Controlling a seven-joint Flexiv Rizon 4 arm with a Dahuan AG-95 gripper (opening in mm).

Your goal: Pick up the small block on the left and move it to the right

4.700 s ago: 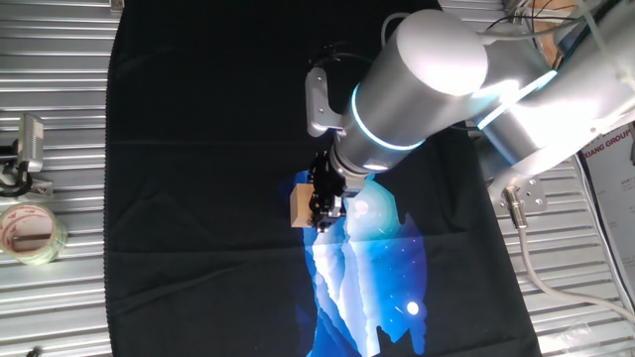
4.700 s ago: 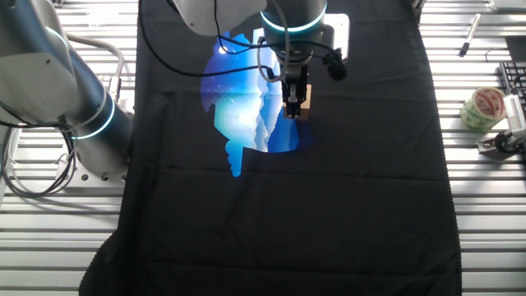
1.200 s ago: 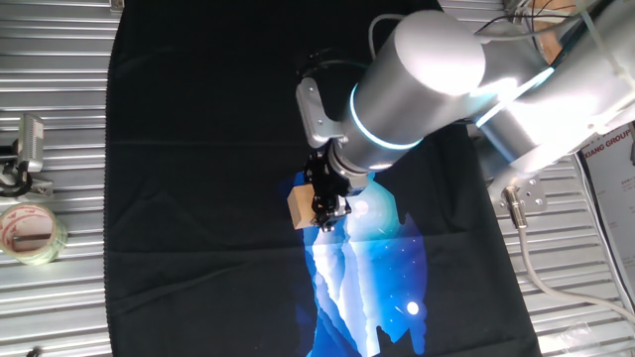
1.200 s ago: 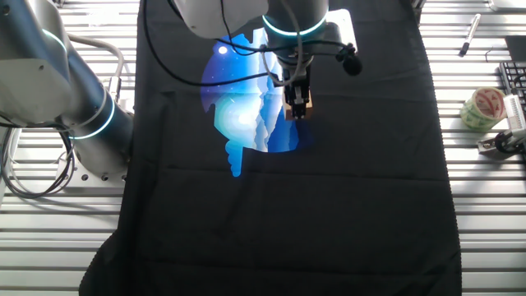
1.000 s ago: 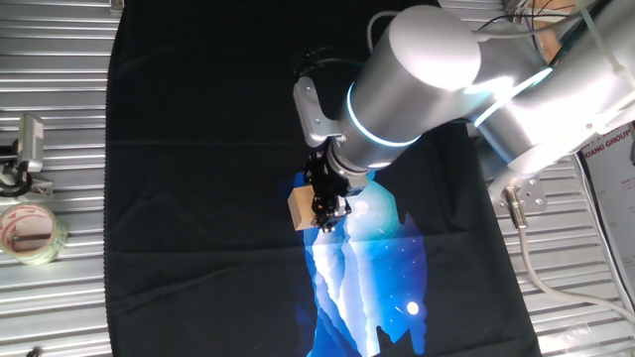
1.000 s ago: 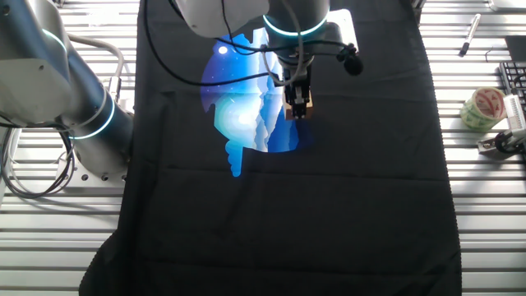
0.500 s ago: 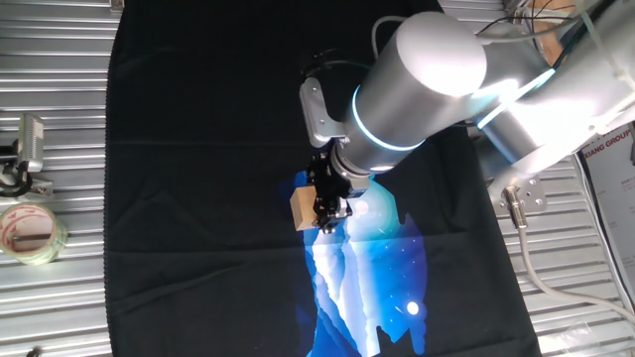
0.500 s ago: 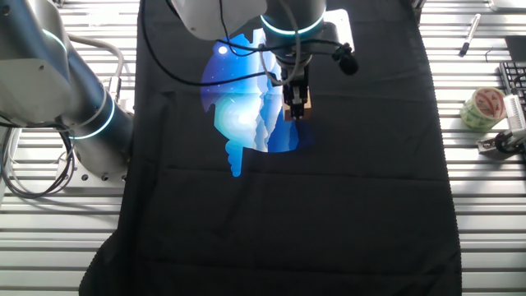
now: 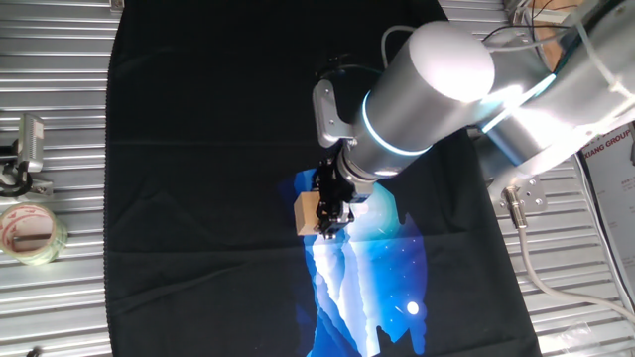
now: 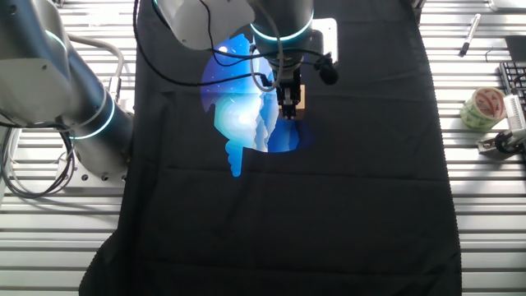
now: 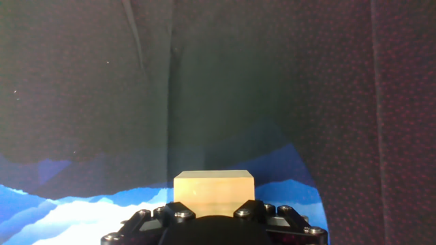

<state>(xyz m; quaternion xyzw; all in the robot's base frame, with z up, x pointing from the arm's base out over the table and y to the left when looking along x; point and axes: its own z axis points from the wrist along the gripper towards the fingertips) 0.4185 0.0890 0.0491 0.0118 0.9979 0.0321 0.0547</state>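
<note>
**A:** What lies nearest the hand?

**B:** The small block (image 11: 214,194), a light-tan wooden cube, sits right at the gripper (image 11: 214,218) in the hand view, with the black housing and its screws just below it. From one fixed view the block (image 9: 307,213) shows against the dark fingers of the gripper (image 9: 330,215), which are closed on the small block. In the other fixed view only a tan sliver of it (image 10: 301,99) shows beside the gripper (image 10: 289,105).

**A:** And under it?

**B:** A black cloth (image 9: 198,149) covers the middle of the table, with a blue-and-white mountain print (image 9: 367,278) on it. The block is over the edge of that print; whether it touches the cloth I cannot tell.

**A:** Anything in the way?

**B:** Nothing lies on the cloth near the block. Well apart, on the ribbed metal table (image 9: 50,297), there is a roll of clear tape (image 9: 28,233) and a small metal clip-like part (image 9: 25,154) beyond it. The other fixed view shows the same tape (image 10: 483,108) at the far side, and a pen (image 10: 470,34) further off still. The arm's large silver elbow (image 9: 437,84) hides part of the cloth behind it.

**A:** What has changed?

**B:** Compared with half a second ago, the wrist has shifted slightly sideways, carrying the block with it. The grip looks the same, and the tape has not moved.
</note>
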